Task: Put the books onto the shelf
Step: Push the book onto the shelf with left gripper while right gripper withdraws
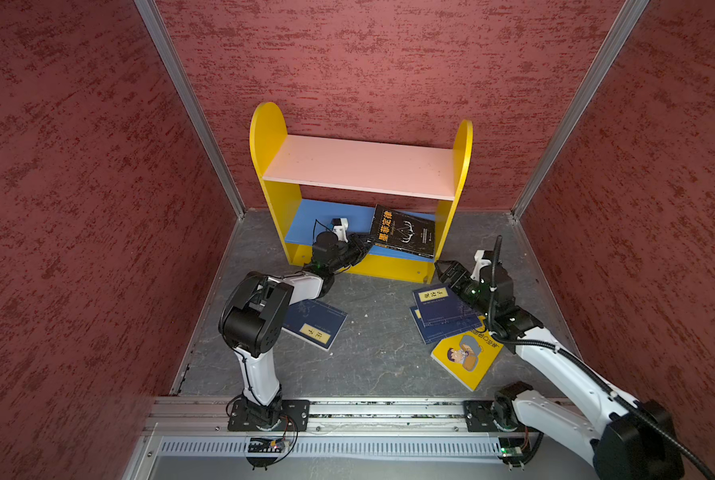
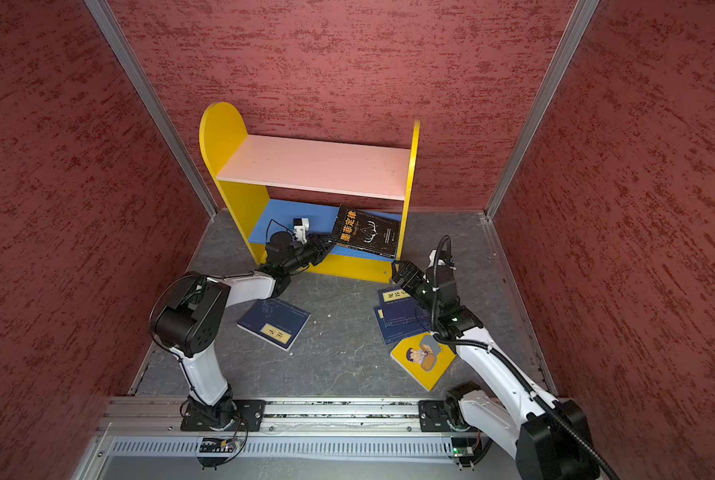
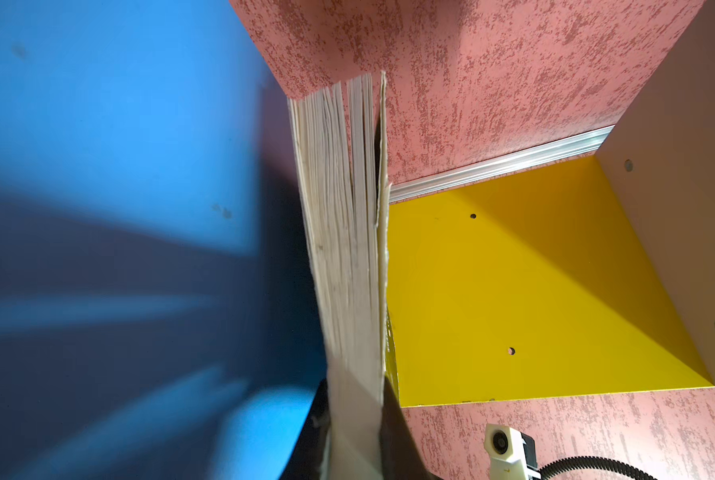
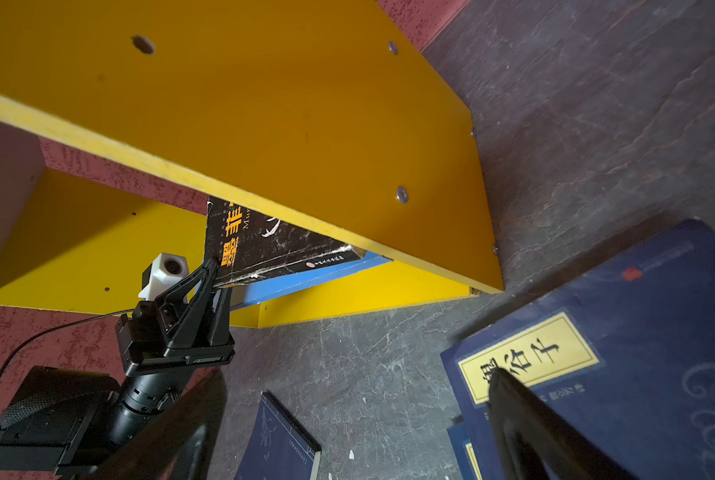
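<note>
We see the black book [image 1: 403, 232] tilted on the shelf's [image 1: 270, 137] blue lower board [image 1: 305, 222], one corner pinched in the left gripper [image 1: 368, 246]. The right gripper [image 1: 442, 268] hangs wide open and empty by two navy books [image 1: 432, 297] near the desk's [image 1: 380, 353] right edge. Its arm hides part of them and of the yellow book [image 1: 470, 365]. A third navy book [image 1: 316, 324] lies half under the left arm [image 1: 260, 374].

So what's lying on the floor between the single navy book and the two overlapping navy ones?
Only bare grey floor and a tiny pale speck, as both top views show, between the single navy book and the navy pair.
</note>
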Robot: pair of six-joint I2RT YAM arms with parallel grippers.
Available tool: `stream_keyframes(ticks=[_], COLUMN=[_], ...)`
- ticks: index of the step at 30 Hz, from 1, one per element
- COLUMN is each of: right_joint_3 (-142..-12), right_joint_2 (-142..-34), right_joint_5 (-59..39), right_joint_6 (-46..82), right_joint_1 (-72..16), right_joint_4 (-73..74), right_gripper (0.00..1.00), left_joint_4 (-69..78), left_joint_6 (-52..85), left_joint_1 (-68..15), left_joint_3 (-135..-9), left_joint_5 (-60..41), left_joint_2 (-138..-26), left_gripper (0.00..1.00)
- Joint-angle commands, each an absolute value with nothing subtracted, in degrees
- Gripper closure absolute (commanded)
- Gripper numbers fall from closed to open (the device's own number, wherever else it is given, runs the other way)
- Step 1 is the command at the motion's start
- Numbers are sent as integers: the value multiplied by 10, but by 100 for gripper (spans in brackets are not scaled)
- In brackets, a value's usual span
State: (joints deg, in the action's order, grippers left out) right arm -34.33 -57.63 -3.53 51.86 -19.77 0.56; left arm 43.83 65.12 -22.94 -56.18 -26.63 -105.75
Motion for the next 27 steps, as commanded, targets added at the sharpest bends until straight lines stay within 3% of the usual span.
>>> stream_keyframes(ticks=[1, 27], right_joint_3=[-339, -333], right_joint_2=[-582, -584], right_joint_5=[-17, -15], right_joint_6=[512, 513], right_joint_1=[-194, -192], right_joint_4=[6, 10], right_gripper=[1, 1], left_joint_4=[473, 474], left_joint_6=[650, 654], left_joint_1=[-249, -246], left_joint_3=[-583, -557], left_joint_5=[-269, -297], left_joint_2=[-1056, -1035], left_gripper=[95, 95])
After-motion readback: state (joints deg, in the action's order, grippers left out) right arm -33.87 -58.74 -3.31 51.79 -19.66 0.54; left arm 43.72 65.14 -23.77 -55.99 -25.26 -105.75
